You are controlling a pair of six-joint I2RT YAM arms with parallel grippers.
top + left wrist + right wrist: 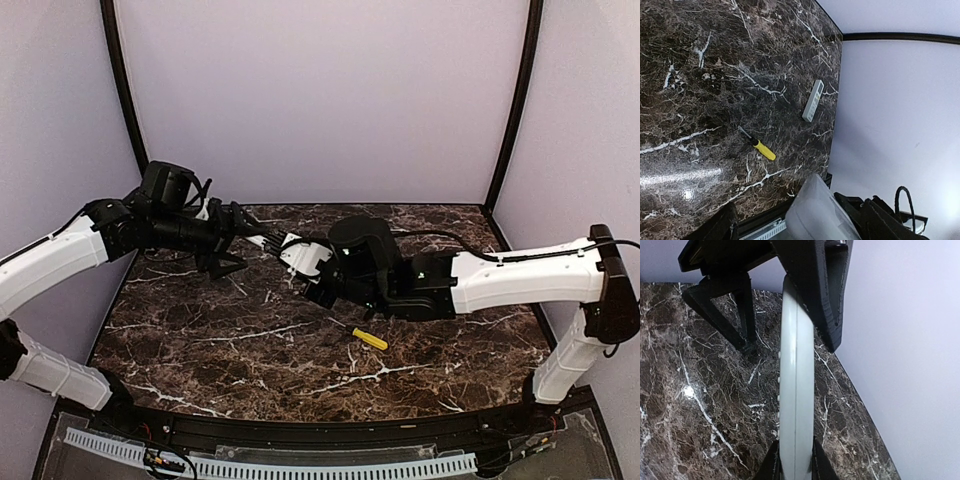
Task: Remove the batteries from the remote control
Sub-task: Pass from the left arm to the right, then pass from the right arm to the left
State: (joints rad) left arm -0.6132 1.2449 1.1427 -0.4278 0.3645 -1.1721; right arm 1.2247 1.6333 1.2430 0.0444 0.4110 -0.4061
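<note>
Batteries are not showing themselves to us in any view, so we are judging that they are sitting inside the remote control (796, 390), which is hanging in the air above the tabletop (200, 340) between the two arms. The right gripper (794, 467) is clamping the near end of that white body, one finger pressing on each flat face. The left gripper (250, 245) is standing open around the far end. In the right wrist view we are seeing one black finger (815, 295) lying close along one face and the other finger (715, 284) well apart on the opposite side. We are looking at the remote edge-on, so we cannot tell whether its back cover is on or off.

Now the dangers, as we are reading them. The remote is hanging from one grip only, so a left finger pushing off-centre could be twisting it out of the right gripper and dropping it onto the marble. If the compartment is opening while facing down, the cells could be falling out and rolling across the smooth tabletop, towards the yellow-handled screwdriver (366, 338) or off the edge. A flat white piece (813, 100) is lying near the wall in the left wrist view. We cannot tell whether it is a cover or a second remote, and confusing the two would be wasting a move.
</note>
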